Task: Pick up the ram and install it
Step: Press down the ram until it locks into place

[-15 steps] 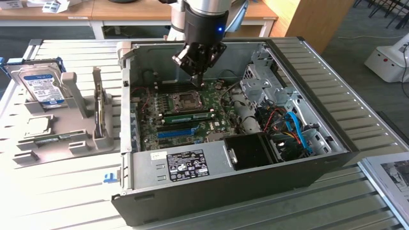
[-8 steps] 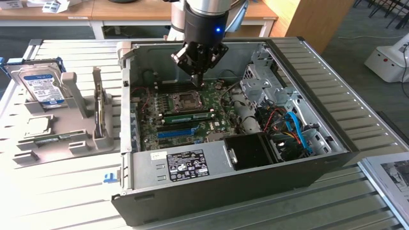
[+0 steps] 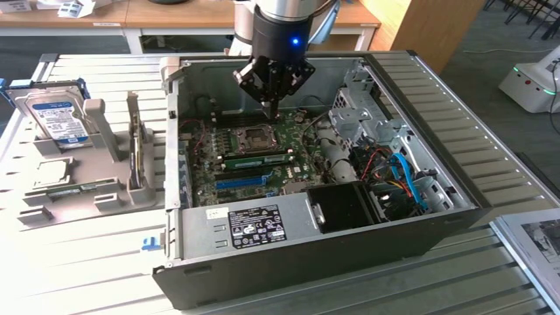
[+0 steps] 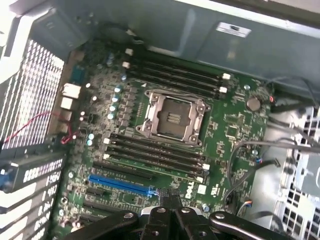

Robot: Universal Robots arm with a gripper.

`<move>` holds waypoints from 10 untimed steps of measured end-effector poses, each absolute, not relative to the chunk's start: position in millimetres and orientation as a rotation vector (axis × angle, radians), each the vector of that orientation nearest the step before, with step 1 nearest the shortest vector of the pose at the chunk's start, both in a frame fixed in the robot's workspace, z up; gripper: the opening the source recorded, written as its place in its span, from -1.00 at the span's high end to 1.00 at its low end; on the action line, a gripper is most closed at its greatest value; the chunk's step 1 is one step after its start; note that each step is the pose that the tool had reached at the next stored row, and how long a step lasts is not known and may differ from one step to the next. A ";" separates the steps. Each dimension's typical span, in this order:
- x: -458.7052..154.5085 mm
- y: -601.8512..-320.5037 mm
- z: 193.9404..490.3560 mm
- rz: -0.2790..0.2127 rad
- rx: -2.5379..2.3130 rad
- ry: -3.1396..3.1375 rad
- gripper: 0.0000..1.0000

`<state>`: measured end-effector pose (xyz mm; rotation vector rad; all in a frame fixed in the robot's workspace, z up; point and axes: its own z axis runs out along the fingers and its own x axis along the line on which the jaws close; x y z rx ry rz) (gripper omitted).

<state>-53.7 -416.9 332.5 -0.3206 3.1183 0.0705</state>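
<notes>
At the left of the exterior view, on the slatted surface [image 3: 96, 256]: a grey holder [image 3: 105, 164] carrying a hard drive [image 3: 54, 117]. Centre frame: the open computer case [image 3: 455, 197] with its motherboard [image 3: 293, 174] facing up.

Above the board, upper centre: the end effector [image 3: 271, 105], clenched with the fingers pressed together and nothing between them, tip pointing down near the empty processor socket [image 3: 256, 136]. In the wrist view, the same closed tips [image 4: 170, 196] hanging over the board close to the blue slot [image 4: 120, 184].

Just below the socket in the exterior view: a ram [image 3: 258, 159] stick, lying along a memory slot, between the socket and the blue slot. The one to install is still on the grey holder.

To do this well: once the ram from the holder is in its slot, press with the closed tip squarely on the stick's top edge, straight down, one end and then the other. Keep the push vertical to avoid tilting the stick or scraping the board.

Further right: loose red and blue cables [image 3: 398, 174], worth keeping clear of.
</notes>
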 end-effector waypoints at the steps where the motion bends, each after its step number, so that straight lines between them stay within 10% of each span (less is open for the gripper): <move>1: -53.7 -416.9 332.5 0.070 -0.295 3.120 0.80; 10: -53.7 -416.9 332.4 0.070 -0.075 3.130 0.80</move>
